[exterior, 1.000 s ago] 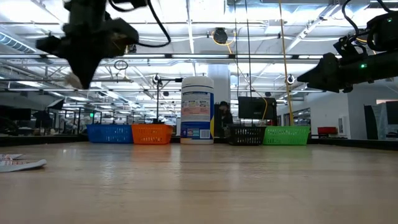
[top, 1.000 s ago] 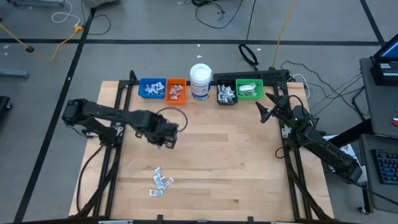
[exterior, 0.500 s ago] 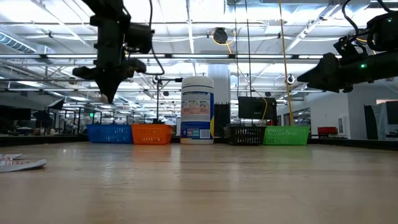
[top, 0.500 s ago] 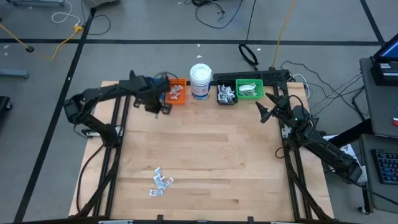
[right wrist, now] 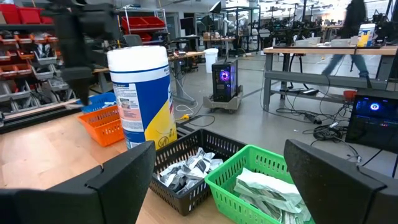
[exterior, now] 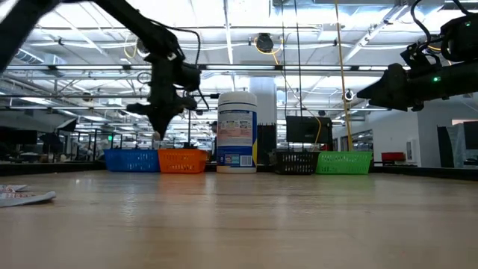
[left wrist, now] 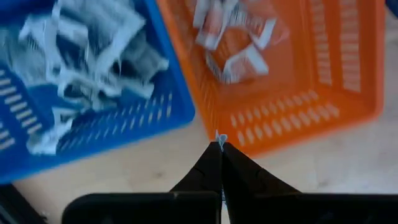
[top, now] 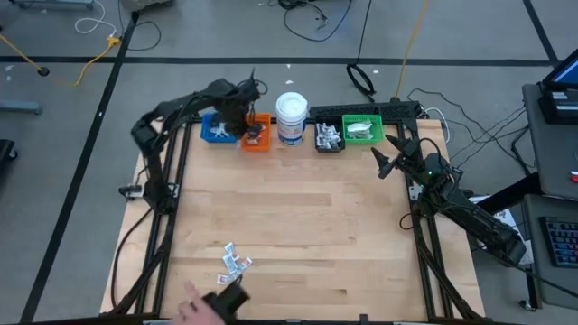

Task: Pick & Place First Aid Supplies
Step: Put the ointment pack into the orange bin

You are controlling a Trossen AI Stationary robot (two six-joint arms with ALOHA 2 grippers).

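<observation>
We find the left end effector, pinched shut on a tiny white wrapped packet, poised just short of the orange slatted plastic bin, whose near wall lies directly ahead.

No text, brand or number could be read anywhere. Jar carried blue-and-yellow label with printed lines, too small to make out. Bins and packets showed no legible marking.

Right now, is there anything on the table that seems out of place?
Yes. A person's hand holding a dark object reaches over the wooden table's near edge, close to the loose small white wrapped packets. The row of bins looks orderly.
</observation>
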